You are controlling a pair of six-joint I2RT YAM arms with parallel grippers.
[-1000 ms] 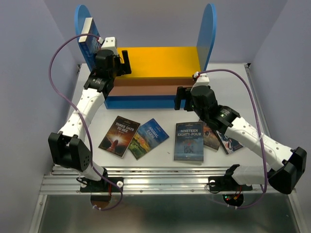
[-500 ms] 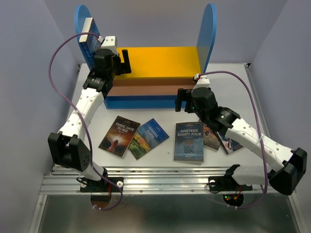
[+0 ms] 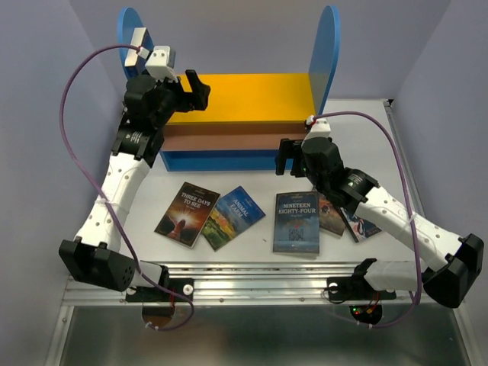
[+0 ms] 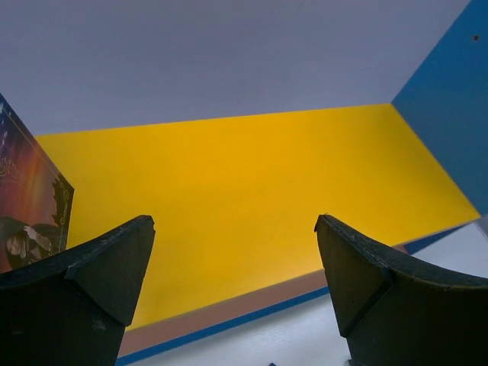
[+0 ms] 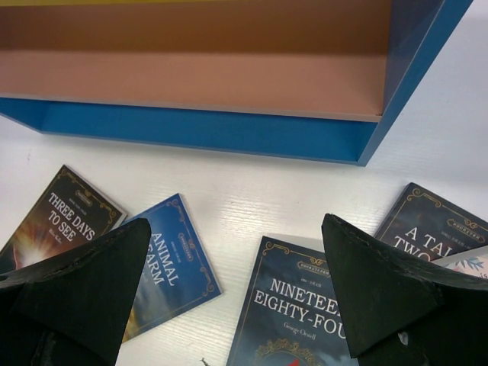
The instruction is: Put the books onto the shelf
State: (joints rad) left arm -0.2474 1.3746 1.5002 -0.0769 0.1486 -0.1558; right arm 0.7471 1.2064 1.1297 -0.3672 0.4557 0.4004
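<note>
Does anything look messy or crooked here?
Yes. Animal Farm lies tilted on the table, and at the right A Tale of Two Cities and another book overlap. These are not on the shelf yet.

From above, my right arm (image 3: 383,206) covers most of two books (image 3: 333,219) on the right. In the left wrist view the shelved book (image 4: 29,202) is cut by the left edge; I cannot read its title.

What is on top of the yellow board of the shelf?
One book stands at its left end, beside the blue side panel. The rest of the yellow board looks bare. From above, the left arm covers the book's lower part; its title is unreadable.
</note>
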